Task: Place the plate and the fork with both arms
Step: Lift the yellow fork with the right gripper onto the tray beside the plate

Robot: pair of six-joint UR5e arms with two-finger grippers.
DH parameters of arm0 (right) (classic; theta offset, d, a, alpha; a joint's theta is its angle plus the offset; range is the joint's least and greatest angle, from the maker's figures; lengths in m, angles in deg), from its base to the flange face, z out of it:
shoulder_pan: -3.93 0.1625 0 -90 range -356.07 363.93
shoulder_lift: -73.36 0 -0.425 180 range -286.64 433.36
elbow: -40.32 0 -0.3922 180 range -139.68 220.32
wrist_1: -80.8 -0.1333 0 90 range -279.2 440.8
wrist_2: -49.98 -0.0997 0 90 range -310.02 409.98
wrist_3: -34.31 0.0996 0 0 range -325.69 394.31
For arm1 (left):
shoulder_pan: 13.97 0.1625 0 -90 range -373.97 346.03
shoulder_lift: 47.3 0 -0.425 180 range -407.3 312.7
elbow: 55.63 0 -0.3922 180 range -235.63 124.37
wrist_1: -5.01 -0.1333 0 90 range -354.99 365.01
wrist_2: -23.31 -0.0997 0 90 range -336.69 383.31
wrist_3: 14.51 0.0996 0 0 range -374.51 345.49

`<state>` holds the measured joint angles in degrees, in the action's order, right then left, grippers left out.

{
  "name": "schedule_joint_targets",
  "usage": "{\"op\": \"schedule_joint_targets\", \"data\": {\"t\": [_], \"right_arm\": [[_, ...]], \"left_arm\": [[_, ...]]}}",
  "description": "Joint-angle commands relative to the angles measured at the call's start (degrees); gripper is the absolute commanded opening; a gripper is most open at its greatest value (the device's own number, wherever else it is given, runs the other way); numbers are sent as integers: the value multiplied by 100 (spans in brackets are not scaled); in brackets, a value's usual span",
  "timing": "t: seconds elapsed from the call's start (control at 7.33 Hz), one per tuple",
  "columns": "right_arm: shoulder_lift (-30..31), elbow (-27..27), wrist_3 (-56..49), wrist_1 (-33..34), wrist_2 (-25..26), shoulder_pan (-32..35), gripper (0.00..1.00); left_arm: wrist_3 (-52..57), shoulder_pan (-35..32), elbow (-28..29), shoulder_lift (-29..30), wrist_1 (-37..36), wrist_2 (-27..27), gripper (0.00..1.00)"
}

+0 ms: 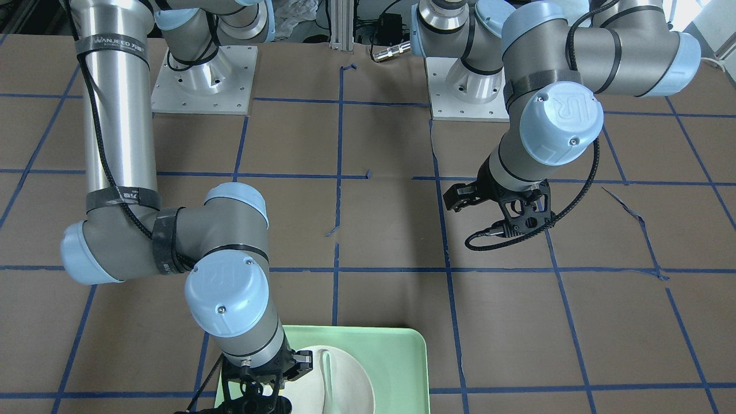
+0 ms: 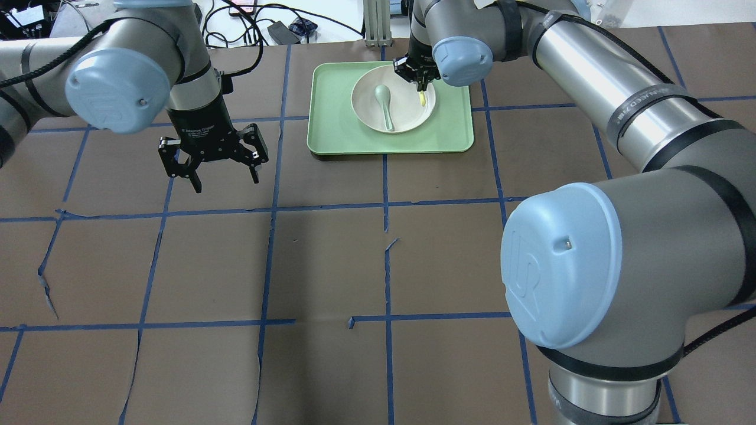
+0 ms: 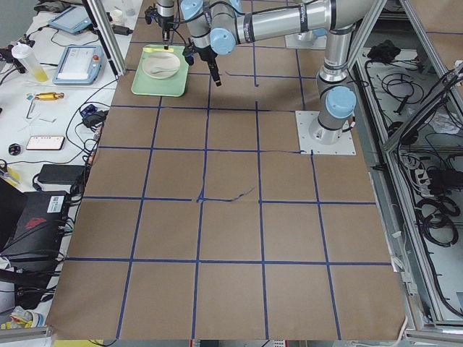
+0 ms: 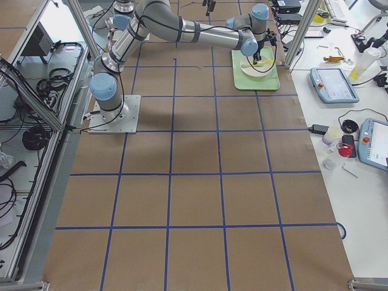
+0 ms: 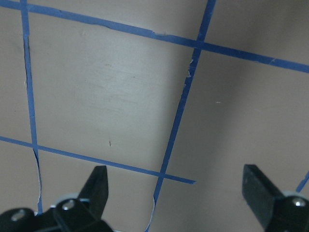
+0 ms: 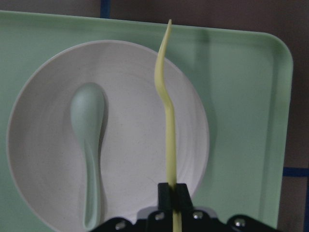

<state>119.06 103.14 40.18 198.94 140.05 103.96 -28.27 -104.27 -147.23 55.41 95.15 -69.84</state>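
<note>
The off-white plate (image 2: 407, 115) sits on the light-green tray (image 2: 331, 127) at the far middle of the table. It also shows in the right wrist view (image 6: 130, 159). A pale green spoon (image 6: 89, 145) lies in it. My right gripper (image 2: 418, 79) is shut on the yellow fork (image 6: 166, 116) and holds it just above the plate's right part. The fork's lower end (image 2: 423, 99) hangs below the gripper. My left gripper (image 2: 215, 174) is open and empty, above bare table left of the tray. Its fingers (image 5: 96, 186) stand wide apart.
The table is brown with a grid of blue tape (image 2: 387, 203). The two arm bases (image 1: 201, 80) stand on metal plates at the robot's side. Cables and devices (image 2: 277, 26) lie beyond the far edge. A metal post (image 2: 373, 23) stands behind the tray.
</note>
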Motion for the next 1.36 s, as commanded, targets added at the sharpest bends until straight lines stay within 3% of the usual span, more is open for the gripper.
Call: {"op": "schedule_joint_targets", "data": {"t": [0.0, 0.27, 0.41, 0.82, 0.95, 1.09, 1.23], "right_arm": [[18, 73, 2, -19, 457, -211, 0], [-87, 247, 28, -11, 1158, -256, 0], [-96, 362, 28, 7, 1276, -247, 0], [-97, 381, 160, -19, 1154, -239, 0], [8, 372, 125, -63, 1041, -230, 4], [288, 398, -6, -455, 648, -230, 99], [682, 416, -216, -1573, 592, -230, 100]], "left_arm": [[-47, -14, 1, -14, -5, -1, 100], [-73, -58, 1, -23, -5, -1, 100], [-73, -67, -8, 3, -5, -1, 100], [-38, -58, -8, 65, -5, -1, 100], [-21, -58, -8, 74, -5, -1, 100], [-29, -50, 1, 30, -23, -1, 100], [-73, -49, 18, -31, -136, -10, 100]]}}
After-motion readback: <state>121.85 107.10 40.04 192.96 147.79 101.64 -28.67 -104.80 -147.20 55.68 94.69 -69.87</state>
